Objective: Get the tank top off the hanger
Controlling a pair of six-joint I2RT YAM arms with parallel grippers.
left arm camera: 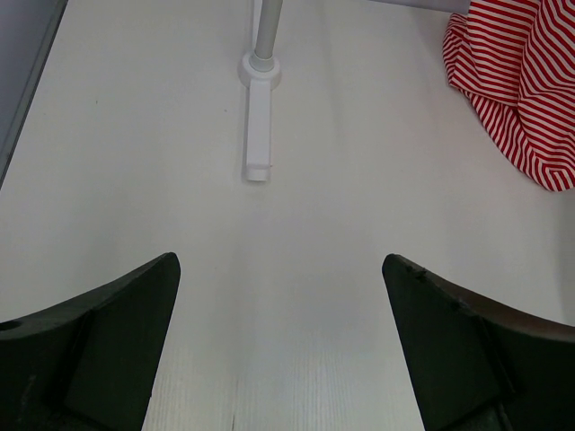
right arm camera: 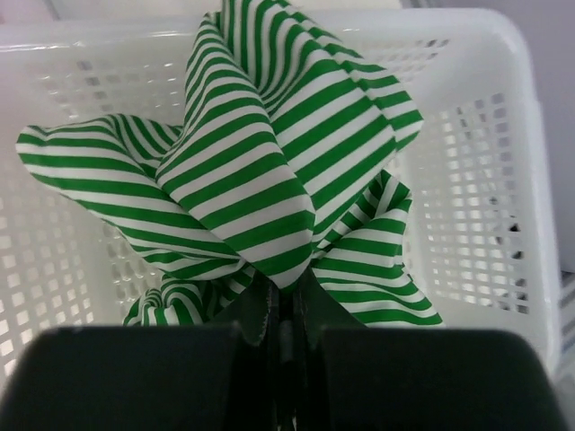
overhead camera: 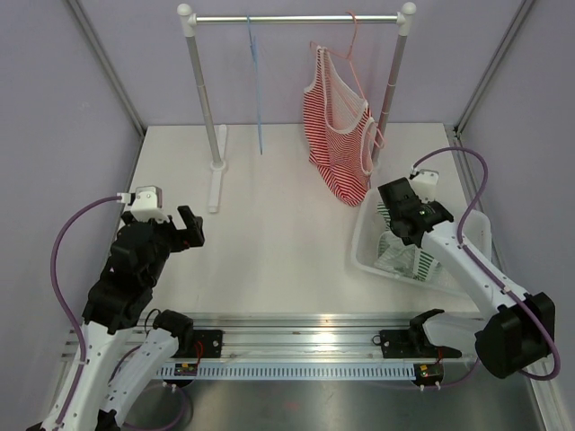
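From above, the red-and-white striped tank top (overhead camera: 337, 135) hangs on a pink hanger (overhead camera: 352, 45) hooked near the right end of the rack (overhead camera: 296, 18). Its lower hem sags toward the tabletop (overhead camera: 269, 224), close to a white basket (overhead camera: 364, 256). A bare blue hanger (overhead camera: 255, 81) hangs further left. The left gripper (overhead camera: 190, 226) hovers over the tabletop, well apart from the top. The right gripper (overhead camera: 400, 224) is over the basket.

The left wrist view shows the left gripper (left arm camera: 278, 269) spread wide with nothing between its fingers (left arm camera: 117, 341). The tank top's hem (left arm camera: 521, 99) bunches at the upper right.

In the right wrist view, the right gripper (right arm camera: 283, 314) is pinched tight on a fold of a green-striped garment (right arm camera: 269, 180) above the basket (right arm camera: 503, 135).

The tank top looks thin, limp and light, so it will stretch and drape rather than hold shape. A strap near the hanger's shoulder seems the best hold, since tugging the hem would likely drag the hanger askew. How the straps sit on the hanger is hard to make out from here. No brand, label or writing can be read anywhere.
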